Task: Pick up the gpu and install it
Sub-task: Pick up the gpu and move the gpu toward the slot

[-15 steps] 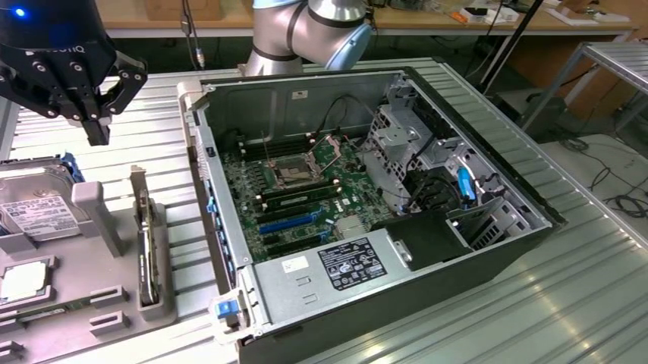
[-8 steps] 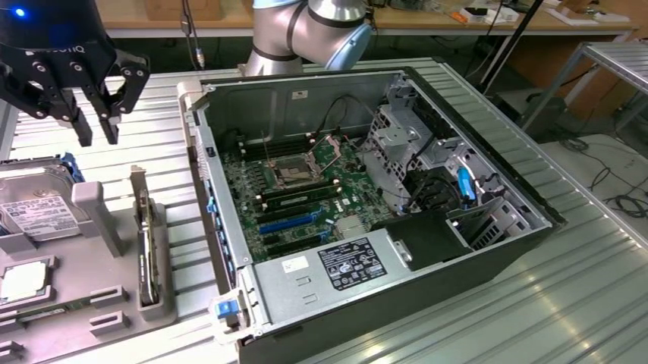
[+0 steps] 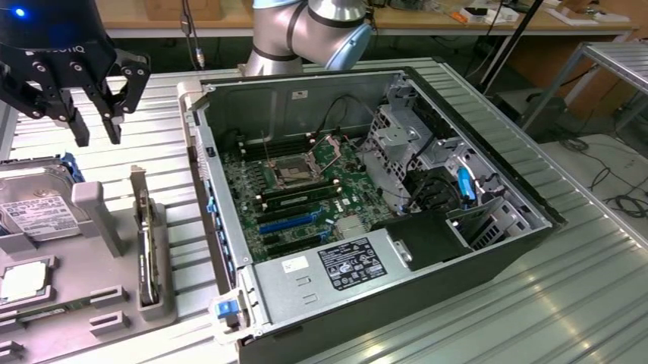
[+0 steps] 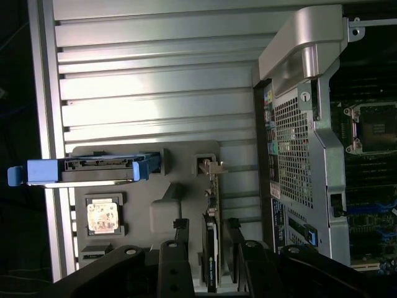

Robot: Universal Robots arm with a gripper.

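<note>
**Open tool hangs over the gpu in its holder**

The tool [image 3: 99,139] is partly open and carries nothing. It hangs in the air above the ribbed metal desk [image 3: 567,288], over the far end of the grey holder [image 3: 102,258], and touches none of the parts. In the wrist view its two black fingers [image 4: 175,261] stand to either side of the gpu's thin edge, apart from it.

The gpu [image 3: 148,243] is not yet picked up. It stands on its long edge in a narrow slot of the holder, a thin dark card with its silver bracket at the end nearer the tool.

Just beside it in the same holder, toward the exterior view's left, a silver hard drive [image 3: 30,212] with a white label and blue side rails sits propped up. A square processor chip [image 3: 23,282] lies flat in a pocket nearer the camera.

On the exterior view's right of the holder, close against it, the computer case [image 3: 456,296] lies on its side with the panel off. Inside are the green motherboard [image 3: 303,178], with its bare processor socket and its blue and black slots, and a silver power supply [image 3: 335,265] with a dark label at the near end. No card shows in the slots.

The grey arm [image 3: 303,30] rises behind the case.
</note>
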